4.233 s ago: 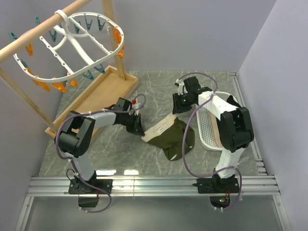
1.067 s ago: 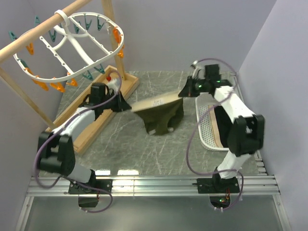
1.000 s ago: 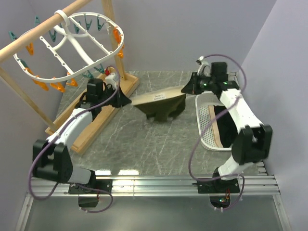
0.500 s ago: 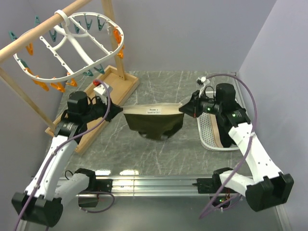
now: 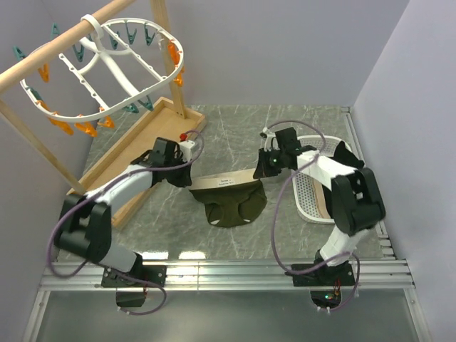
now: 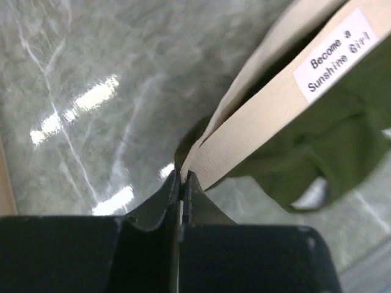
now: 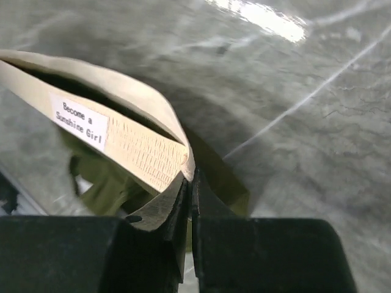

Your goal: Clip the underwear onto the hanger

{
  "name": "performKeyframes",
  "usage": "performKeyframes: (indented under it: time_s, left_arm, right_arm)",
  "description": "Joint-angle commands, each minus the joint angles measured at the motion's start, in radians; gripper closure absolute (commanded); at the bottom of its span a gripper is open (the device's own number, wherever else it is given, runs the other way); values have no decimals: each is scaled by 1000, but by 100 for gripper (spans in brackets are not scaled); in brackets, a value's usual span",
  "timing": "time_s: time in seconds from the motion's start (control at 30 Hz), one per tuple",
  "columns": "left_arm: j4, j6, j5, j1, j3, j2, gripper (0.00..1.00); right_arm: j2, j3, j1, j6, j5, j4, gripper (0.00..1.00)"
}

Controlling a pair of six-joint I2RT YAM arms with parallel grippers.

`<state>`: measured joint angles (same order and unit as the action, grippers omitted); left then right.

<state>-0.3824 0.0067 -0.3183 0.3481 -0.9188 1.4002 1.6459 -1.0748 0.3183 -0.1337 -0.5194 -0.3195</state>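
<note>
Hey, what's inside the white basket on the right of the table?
A tan cloth shows at the near end of the white basket. The right arm covers much of the rest, but black cloth also shows inside.

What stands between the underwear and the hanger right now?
Nothing visible does. The left gripper and right gripper pinch the underwear by its waistband ends, near the middle of the table. The hanger hangs on the pole at the far left, over the tray.
</note>
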Motion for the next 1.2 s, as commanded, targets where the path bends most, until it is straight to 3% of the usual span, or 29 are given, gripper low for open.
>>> performKeyframes:
  time_s: [0.0,0.13,0.23,0.3,0.33,0.4,0.57,0.73,0.8,1.0,1.07,1.1,1.17]
  left_arm:
    - [109,3,116,3,-97,110,95]
    - [172,-1,113,3,-196,233,94]
    - [188,-37,102,3,-274,307,91]
    - [179,-37,111,3,-319,353,86]
    - [165,-36,108,3,-331,376,76]
    - [130,-30,82,3,-347,381,66]
    - [128,-17,-13,5,-195,229,35]
    - [74,-17,-189,5,-97,113,33]
    - [57,53,-228,8,-19,2,31]
    - [-41,242,-246,15,123,-372,16]
    - [-68,248,-260,14,142,-522,12]
    - [-108,243,-260,14,140,-567,6]
    - [-133,175,-193,12,100,-683,1]
  right_arm:
    - [78,-86,2,-26,93,57,96]
    - [132,-149,-2,-30,150,77,87]
    - [140,-186,-5,-21,200,66,72]
    - [152,-233,-5,-17,243,47,52]
    - [157,-261,-7,-6,243,16,26]
    - [150,-281,-7,8,246,-24,24]
    - [53,-226,5,55,78,-136,28]
    - [9,-122,103,77,15,-147,32]
    - [-32,-91,110,72,-13,-125,32]
    - [-161,-131,76,94,-13,-138,27]
    - [-201,-177,53,106,-21,-148,25]
    - [-213,-195,48,124,-13,-151,23]
    - [-247,-252,38,159,7,-168,20]
